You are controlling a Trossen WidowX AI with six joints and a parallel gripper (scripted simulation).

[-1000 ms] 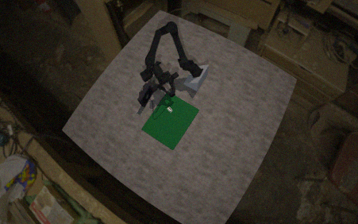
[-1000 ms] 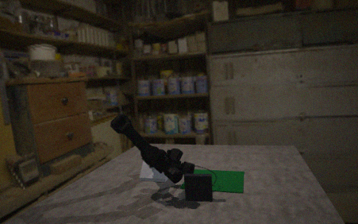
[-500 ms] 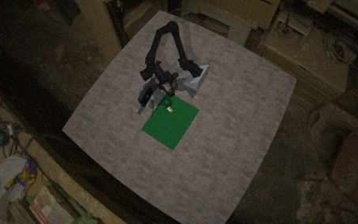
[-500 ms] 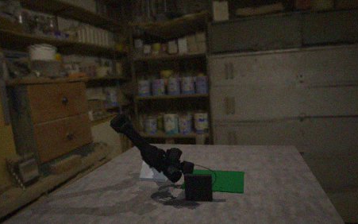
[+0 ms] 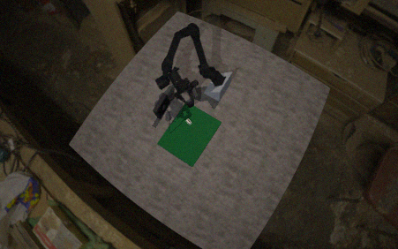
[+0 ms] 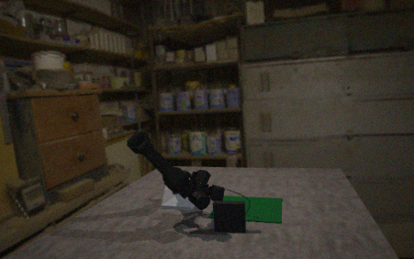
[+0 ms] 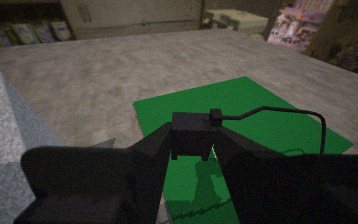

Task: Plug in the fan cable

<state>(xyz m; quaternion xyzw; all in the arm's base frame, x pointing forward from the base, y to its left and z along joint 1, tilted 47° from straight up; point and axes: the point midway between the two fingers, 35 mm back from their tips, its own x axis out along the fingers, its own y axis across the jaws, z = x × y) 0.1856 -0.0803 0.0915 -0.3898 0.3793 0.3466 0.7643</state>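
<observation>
My gripper [image 5: 191,104] [image 7: 192,128] is shut on the black plug [image 7: 194,125], which is held between the fingertips with its open end and two small feet facing down. The cable [image 7: 291,109] [image 6: 240,192] leaves one side of the plug and arches over the board. The green board [image 5: 194,141] [image 6: 266,208] [image 7: 240,95] lies flat on the table. The small white fan header [image 5: 188,122] stands near the board's corner closest to the arm. In the wrist view only a pale sliver shows beside the right finger, the rest hidden. The plug is in the air, apart from the header.
A black square block [image 6: 229,218] [image 5: 161,106], perhaps the fan, stands beside the board and the gripper. A pale grey angular block [image 5: 218,91] [image 6: 173,200] [image 7: 2,120] stands on the other side, under part of the arm. Shadows of the arm fall on the board's near corner.
</observation>
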